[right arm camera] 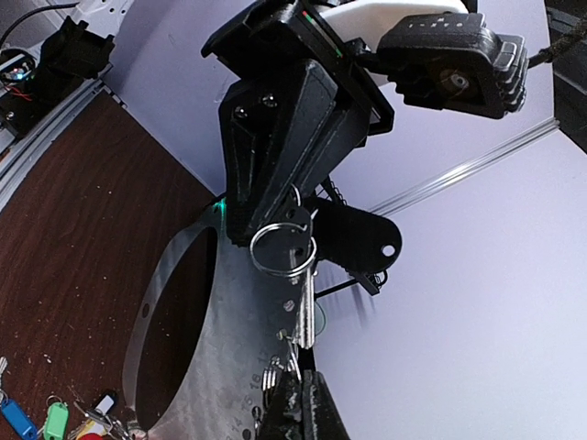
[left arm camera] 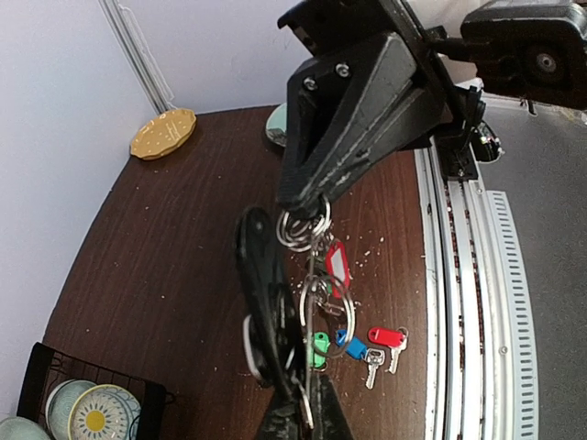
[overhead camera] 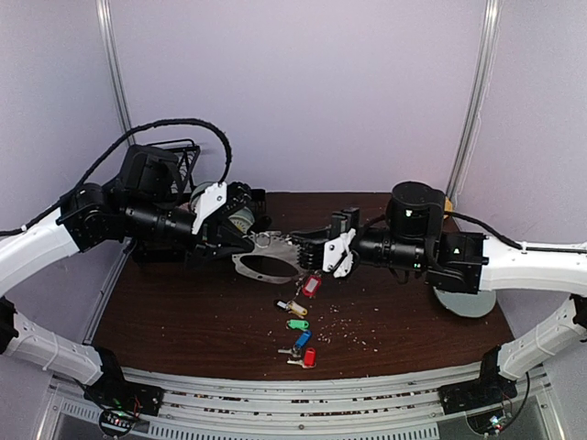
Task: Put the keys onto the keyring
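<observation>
The keyring (overhead camera: pixel 248 269) is a flat silvery hoop plate (right arm camera: pixel 229 330) with small numbered holes, tilted between both grippers over mid-table. My left gripper (overhead camera: pixel 259 242) (left arm camera: pixel 308 396) is shut on the split ring (right arm camera: pixel 282 242) of a bare silver key (right arm camera: pixel 304 307). My right gripper (overhead camera: pixel 295 247) (right arm camera: pixel 300 383) is shut at the keyring's rim, where small split rings (right arm camera: pixel 275 374) hang. A red-tagged key (overhead camera: pixel 312 286) (left arm camera: pixel 337 264) dangles below it. Loose keys lie on the table: yellow tag (overhead camera: pixel 295 307), green (overhead camera: pixel 296 324) (left arm camera: pixel 319 348), blue (overhead camera: pixel 301 339) (left arm camera: pixel 353 346), red (overhead camera: pixel 308 357) (left arm camera: pixel 385 336).
A black wire rack (left arm camera: pixel 83 403) with patterned plates stands at the back left (overhead camera: pixel 179 160). A yellow plate (left arm camera: pixel 163 133) lies at one far table corner and a pale plate (overhead camera: pixel 463 302) under the right arm. Crumbs dot the dark tabletop. Metal rails (overhead camera: pixel 303 403) run along the near edge.
</observation>
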{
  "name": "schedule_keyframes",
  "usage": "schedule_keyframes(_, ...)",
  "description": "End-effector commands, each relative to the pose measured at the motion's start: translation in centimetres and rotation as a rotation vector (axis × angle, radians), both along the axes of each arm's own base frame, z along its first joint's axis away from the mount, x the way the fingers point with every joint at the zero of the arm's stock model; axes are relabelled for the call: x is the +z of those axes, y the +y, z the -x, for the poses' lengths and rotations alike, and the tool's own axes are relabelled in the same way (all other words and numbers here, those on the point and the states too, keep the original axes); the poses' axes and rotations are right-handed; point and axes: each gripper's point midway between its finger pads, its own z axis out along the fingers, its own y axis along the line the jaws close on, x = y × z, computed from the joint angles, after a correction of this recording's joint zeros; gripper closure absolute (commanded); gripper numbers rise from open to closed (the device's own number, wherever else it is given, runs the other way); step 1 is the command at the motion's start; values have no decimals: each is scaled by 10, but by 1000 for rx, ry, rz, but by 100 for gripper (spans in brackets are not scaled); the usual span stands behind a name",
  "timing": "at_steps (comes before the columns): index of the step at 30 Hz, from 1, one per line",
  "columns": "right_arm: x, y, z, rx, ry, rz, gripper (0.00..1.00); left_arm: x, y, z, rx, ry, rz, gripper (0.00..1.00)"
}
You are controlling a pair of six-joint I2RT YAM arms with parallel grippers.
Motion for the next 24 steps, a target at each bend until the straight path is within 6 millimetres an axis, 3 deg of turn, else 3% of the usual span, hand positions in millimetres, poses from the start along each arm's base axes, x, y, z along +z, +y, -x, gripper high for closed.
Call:
schedule_keyframes(1, 20, -14, -16, -101, -14, -165, 100, 17, -8, 7, -47, -37, 79, 100)
schedule_keyframes(7, 25, -14, -30, -239, -73, -318, 100, 24, -19, 10, -69, -8, 151, 100)
schedule_keyframes(10, 25, -14, -39, -337, -149, -354, 100, 31, -23, 22, -129, 16, 212, 63)
schedule_keyframes(13, 29, -19, -46, -385, -185, -385, 100, 41, -19, 34, -173, 22, 252, 41)
schedule_keyframes(15, 27, -17, -41, -358, -217, -372, 100, 48, -13, 38, -172, 11, 264, 32)
schedule_keyframes(21, 22, -14, -35, -325, -279, -332, 100, 87, 8, 35, -110, -35, 387, 25)
schedule_keyframes(23, 22, -16, -34, -334, -313, -326, 100, 95, 12, 8, 23, -4, 426, 28)
schedule_keyframes(24, 21, -17, -34, -337, -328, -321, 100, 99, 14, -10, 103, 27, 445, 34)
